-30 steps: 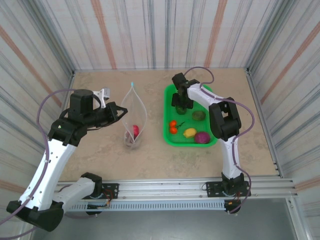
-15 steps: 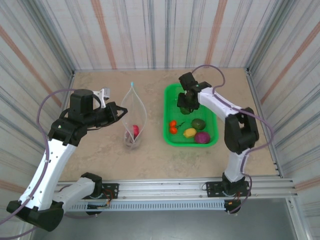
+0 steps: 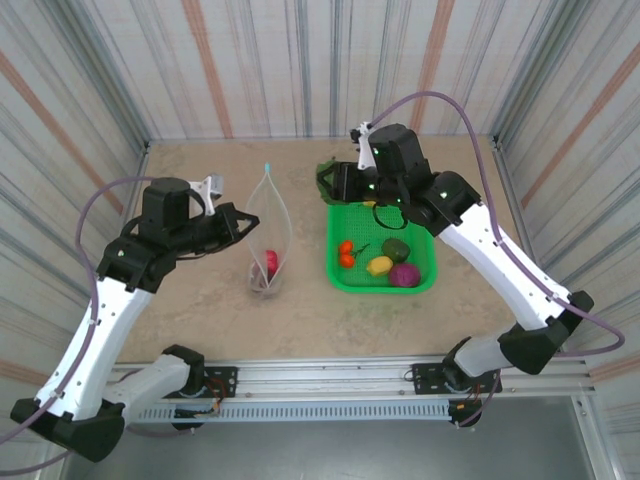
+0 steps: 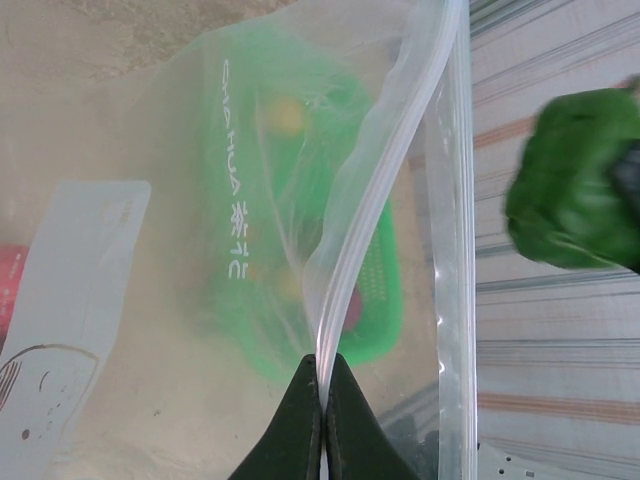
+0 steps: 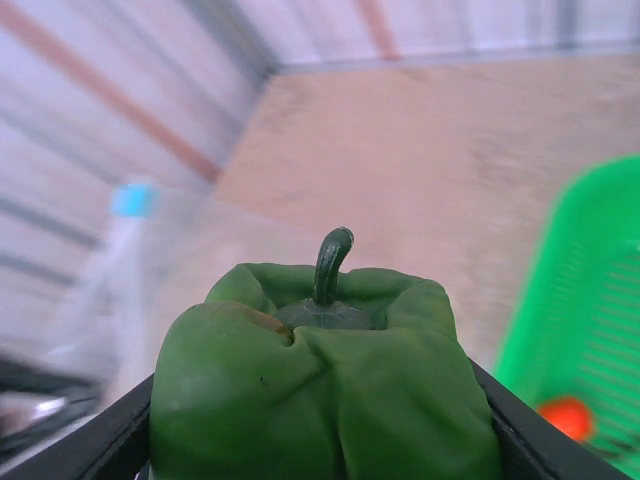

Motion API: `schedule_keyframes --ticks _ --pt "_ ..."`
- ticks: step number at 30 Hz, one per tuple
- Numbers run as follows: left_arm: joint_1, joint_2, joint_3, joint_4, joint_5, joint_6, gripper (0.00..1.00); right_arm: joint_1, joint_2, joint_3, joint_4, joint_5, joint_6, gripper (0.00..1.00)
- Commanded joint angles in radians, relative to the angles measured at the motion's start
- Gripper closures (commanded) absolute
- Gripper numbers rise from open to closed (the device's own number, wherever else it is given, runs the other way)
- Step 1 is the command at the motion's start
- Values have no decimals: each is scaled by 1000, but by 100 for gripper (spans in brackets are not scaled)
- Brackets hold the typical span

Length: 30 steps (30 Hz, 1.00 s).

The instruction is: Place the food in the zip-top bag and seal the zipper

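Observation:
The clear zip-top bag [image 3: 268, 232] stands on the table with its mouth held open. My left gripper [image 3: 242, 221] [image 4: 322, 372] is shut on one lip of the zipper strip [image 4: 350, 250]. The light-blue slider [image 3: 266, 167] [image 5: 132, 198] sits at the far end of the mouth. A magenta food piece [image 3: 270, 262] lies in the bag's bottom. My right gripper [image 3: 335, 181] [image 5: 325, 425] is shut on a green toy pepper [image 3: 326, 178] [image 5: 325, 385] [image 4: 572, 185], held in the air between basket and bag mouth.
A green mesh basket [image 3: 352, 280] [image 5: 590, 290] lies right of the bag. It holds an orange-red piece [image 3: 346, 253], a yellow one [image 3: 380, 265], a green one [image 3: 397, 248] and a magenta one [image 3: 404, 275]. Striped walls enclose the table.
My right arm has lifted the green pepper out of the basket and swung it left toward the bag's mouth. The left gripper and bag have stayed put.

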State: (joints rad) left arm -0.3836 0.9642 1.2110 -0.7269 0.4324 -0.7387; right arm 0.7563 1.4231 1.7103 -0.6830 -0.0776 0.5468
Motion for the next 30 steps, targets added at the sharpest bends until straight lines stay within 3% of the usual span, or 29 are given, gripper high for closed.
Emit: schedule_keyframes --ticks 1,9,15,21,25,30 --pt "-22 10 33 27 -27 -21 100 76 21 84 -14 -93 30 42" --pt "-29 13 10 54 -40 -48 100 164 88 80 152 -221 193 40" --pt "-31 8 -5 84 -28 -79 100 186 124 11 205 -226 235 40" --pt "-32 3 5 86 -36 -83 100 197 156 -5 119 -151 199 38" --pt "-32 -8 13 76 -51 -78 100 215 158 6 -11 12 131 37" --pt "-32 -12 34 61 -64 -61 100 234 168 21 -127 130 75 34"
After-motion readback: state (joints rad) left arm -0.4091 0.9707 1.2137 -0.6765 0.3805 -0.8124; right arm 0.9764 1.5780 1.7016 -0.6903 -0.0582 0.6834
